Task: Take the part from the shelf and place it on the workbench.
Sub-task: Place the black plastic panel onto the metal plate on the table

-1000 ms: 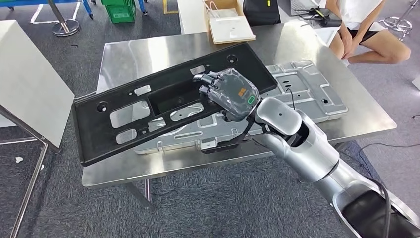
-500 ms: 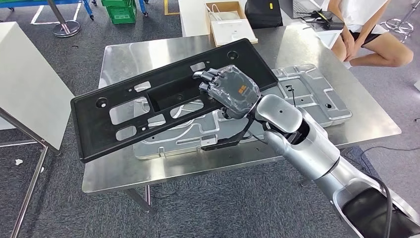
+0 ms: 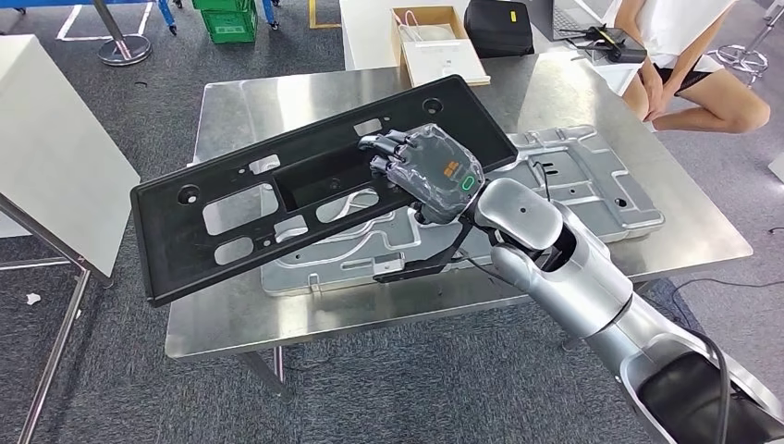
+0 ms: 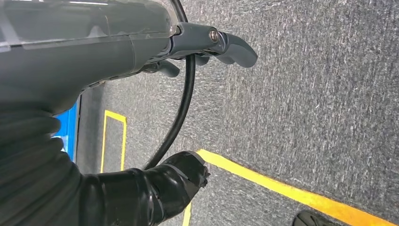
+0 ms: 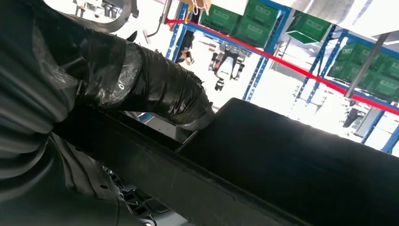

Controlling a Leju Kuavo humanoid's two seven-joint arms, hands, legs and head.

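Observation:
The part is a long black plastic panel (image 3: pixel 240 217) with several cut-outs, held tilted above the steel workbench (image 3: pixel 277 97). My right hand (image 3: pixel 430 171) grips it near its middle, fingers over the top edge of its centre recess. The panel's left end hangs past the bench's left edge. In the right wrist view the taped thumb (image 5: pixel 155 89) presses against the dark panel (image 5: pixel 306 160). My left hand (image 4: pixel 141 42) hangs over grey carpet, fingers apart, holding nothing.
A silver stamped metal plate (image 3: pixel 592 185) lies on the bench under the panel. A cardboard box (image 3: pixel 444 46) and black bag (image 3: pixel 504 26) sit at the far edge. A person (image 3: pixel 684 74) sits at the back right. A white board on a frame (image 3: pixel 55 157) stands left.
The whole view has shifted a little, the bench sliding right in the picture. The panel stays in my right hand, its left end slightly higher.

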